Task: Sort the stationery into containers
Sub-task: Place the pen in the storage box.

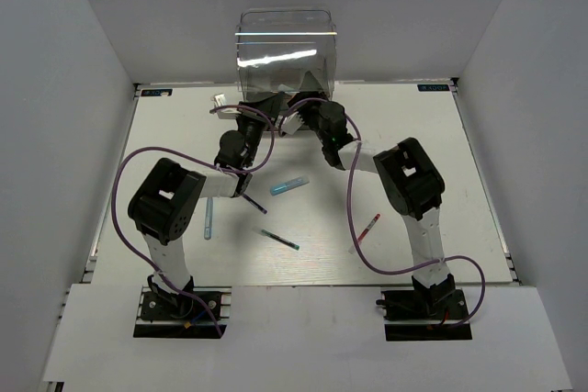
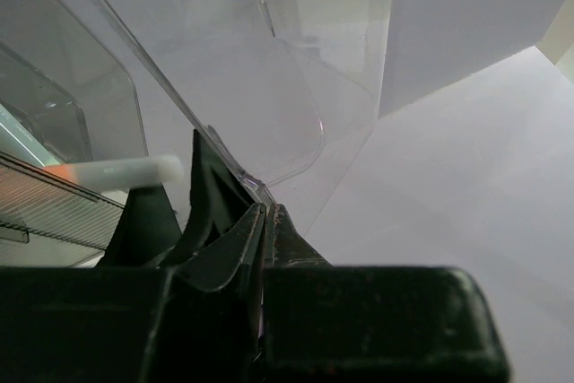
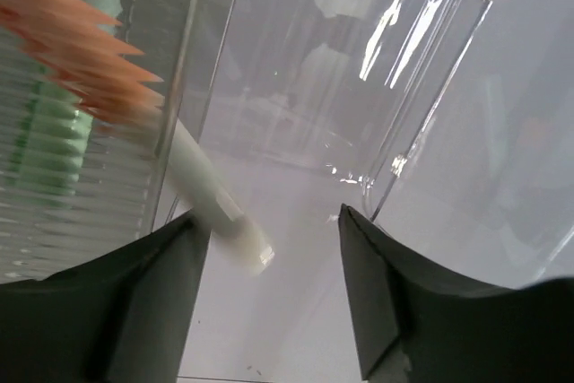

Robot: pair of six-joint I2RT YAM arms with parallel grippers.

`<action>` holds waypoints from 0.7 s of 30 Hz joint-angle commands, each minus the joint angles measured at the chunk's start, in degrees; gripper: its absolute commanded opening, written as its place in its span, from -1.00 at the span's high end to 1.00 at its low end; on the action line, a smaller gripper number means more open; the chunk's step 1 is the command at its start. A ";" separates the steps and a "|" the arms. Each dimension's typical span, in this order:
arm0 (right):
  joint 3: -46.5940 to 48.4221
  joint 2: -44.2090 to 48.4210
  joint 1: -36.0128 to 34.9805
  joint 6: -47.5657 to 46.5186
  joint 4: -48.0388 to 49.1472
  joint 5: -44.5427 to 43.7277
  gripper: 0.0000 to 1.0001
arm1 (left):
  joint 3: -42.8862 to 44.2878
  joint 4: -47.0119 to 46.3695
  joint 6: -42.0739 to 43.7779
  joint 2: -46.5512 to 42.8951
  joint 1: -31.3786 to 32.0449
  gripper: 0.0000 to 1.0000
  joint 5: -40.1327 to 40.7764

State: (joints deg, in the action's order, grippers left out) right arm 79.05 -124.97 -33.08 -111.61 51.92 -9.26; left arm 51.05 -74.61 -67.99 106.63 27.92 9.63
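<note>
The clear drawer cabinet (image 1: 285, 48) stands at the table's back. My left gripper (image 1: 250, 118) (image 2: 265, 206) is shut on the thin clear edge of the cabinet's raised lid. My right gripper (image 1: 306, 115) (image 3: 273, 214) hangs open beneath that lid. An orange marker with a white cap (image 3: 211, 199) (image 2: 117, 170) lies slanted between the fingers, close to the left finger (image 3: 152, 302) and gripped by neither. A mint green pen (image 3: 63, 141) shows behind the ribbed drawer front. On the table lie a light blue pen (image 1: 288, 186), another pale pen (image 1: 209, 216), a teal pen (image 1: 278, 240) and a red pen (image 1: 368, 227).
White walls close in the table on three sides. Purple cables (image 1: 354, 227) loop from both arms over the table. A small white camera mount on my left gripper shows left of the cabinet.
</note>
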 commanded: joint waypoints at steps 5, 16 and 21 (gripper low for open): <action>-0.65 0.69 0.56 0.52 -6.66 -0.24 -0.39 | -0.07 -16.80 -0.13 -1.16 -0.68 0.90 0.66; -11.27 6.05 0.39 6.32 3.35 7.76 -0.39 | -0.07 -16.80 -0.13 -1.16 -0.68 0.90 0.66; -14.44 8.33 0.47 9.22 5.38 10.84 -0.39 | -0.07 -16.80 -0.13 -1.16 -0.68 0.90 0.66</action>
State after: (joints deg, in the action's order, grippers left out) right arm 66.52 -118.52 -32.97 -106.04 56.75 -1.41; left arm 51.05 -74.61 -67.99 106.63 27.88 9.65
